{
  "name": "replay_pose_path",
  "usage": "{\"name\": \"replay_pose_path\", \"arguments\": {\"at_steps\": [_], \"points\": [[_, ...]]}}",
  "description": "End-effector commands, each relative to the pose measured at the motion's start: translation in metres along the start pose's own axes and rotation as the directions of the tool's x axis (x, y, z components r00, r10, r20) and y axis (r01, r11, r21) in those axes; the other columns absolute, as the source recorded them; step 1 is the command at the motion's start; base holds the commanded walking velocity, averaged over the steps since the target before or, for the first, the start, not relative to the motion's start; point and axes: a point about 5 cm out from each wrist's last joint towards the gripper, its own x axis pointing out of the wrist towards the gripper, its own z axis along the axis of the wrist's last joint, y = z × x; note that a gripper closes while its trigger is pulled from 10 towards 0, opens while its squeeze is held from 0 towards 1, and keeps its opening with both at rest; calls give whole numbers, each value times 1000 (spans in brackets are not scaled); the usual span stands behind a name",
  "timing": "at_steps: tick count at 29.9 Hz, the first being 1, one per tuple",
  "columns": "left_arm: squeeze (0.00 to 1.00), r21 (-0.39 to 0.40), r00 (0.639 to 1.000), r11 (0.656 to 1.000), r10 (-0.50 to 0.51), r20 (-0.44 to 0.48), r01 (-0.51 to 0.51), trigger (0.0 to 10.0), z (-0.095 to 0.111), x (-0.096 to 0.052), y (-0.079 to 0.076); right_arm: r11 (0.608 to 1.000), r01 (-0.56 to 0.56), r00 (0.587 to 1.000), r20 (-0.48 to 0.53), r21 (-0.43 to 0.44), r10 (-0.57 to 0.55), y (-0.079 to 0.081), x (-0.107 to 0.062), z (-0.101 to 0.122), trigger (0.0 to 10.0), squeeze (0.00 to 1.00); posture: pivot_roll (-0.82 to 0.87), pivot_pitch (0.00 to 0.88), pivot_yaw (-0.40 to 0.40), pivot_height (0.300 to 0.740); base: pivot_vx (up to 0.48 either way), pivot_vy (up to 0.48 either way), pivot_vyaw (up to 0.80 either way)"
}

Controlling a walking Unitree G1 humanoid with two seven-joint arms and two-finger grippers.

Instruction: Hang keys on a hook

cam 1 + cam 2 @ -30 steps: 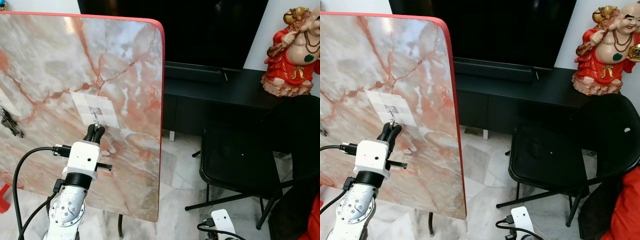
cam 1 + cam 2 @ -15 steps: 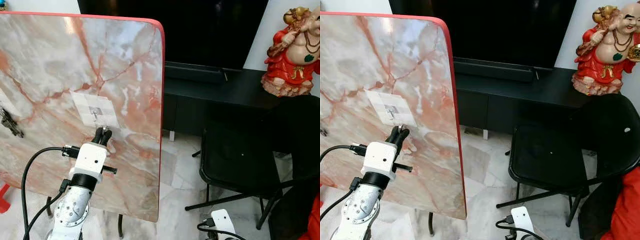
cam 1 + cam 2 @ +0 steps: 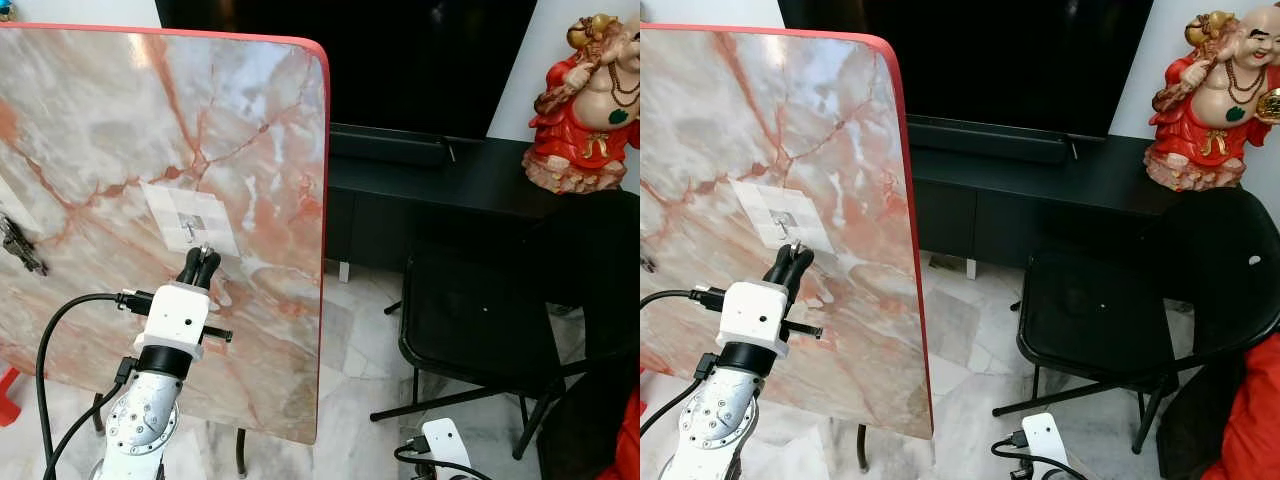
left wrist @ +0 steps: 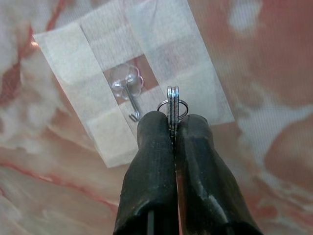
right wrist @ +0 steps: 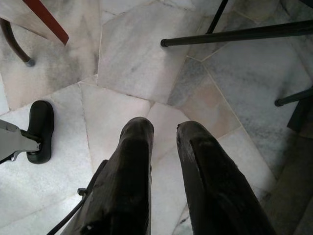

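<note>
Left gripper (image 4: pixel 173 117) pinches a silver key ring (image 4: pixel 172 105) just below the small clear plastic hook (image 4: pixel 128 93) fixed to the upright pink-and-red marble tabletop (image 3: pixel 250 120).

The two black fingers (image 4: pixel 154 161) are pressed tight together, with the ring's thin metal edge clamped between their tips and its loop standing out above them. The ring sits beside the hook's lower end, near it but not on it. The hook is fixed in a gap between strips of pale translucent tape (image 4: pixel 73 78). The right gripper (image 5: pixel 164 129) hangs idle over the white marble floor (image 5: pixel 132 54), its fingers a little apart and holding nothing.
</note>
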Motion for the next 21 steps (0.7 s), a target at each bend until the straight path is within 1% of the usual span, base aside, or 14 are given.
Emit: {"name": "replay_pose_path", "arguments": {"at_steps": [1,3,6,7,8,11,15,18,21], "points": [[0,5,1000,1000,-4,-5,4,10000,-1,-4,0,1000,7,1000,8,3,-7,-2,0,1,10000,0,50,20,-34,740,0,0,0],[0,6,999,999,-38,-28,38,10000,-6,-9,-5,1000,13,1000,9,8,-13,-2,0,1,10000,0,50,20,-34,740,0,0,0],[0,7,998,999,-48,-34,48,10000,-7,-10,-6,1000,16,1000,9,11,-16,-2,0,1,10000,0,50,20,-34,740,0,0,0],[0,4,995,997,-74,-62,74,10000,-13,-15,-11,1000,26,1000,9,13,-26,-2,0,1,10000,0,50,20,-34,740,0,0,0],[0,22,990,994,-108,-86,111,10000,-18,-19,-15,999,30,1000,8,13,-30,-3,0,1,10000,0,51,20,-33,740,0,0,0],[0,43,986,988,-141,-89,146,10000,-20,-21,-19,999,31,999,7,14,-32,-3,0,1,10000,0,51,20,-33,740,0,0,0],[0,30,986,992,-119,-118,124,10000,-25,-26,-19,999,39,999,8,21,-39,-3,0,0,10000,0,53,23,-31,740,0,0,0],[0,4,981,997,-73,-181,75,10000,-37,-31,-15,999,45,999,14,18,-45,-3,0,1,10000,0,52,23,-31,740,0,0,0],[0,-20,978,999,-32,-206,28,10000,-41,-32,-11,998,55,998,21,17,-55,-4,0,1,10000,0,47,26,-31,740,0,0,690]]}}
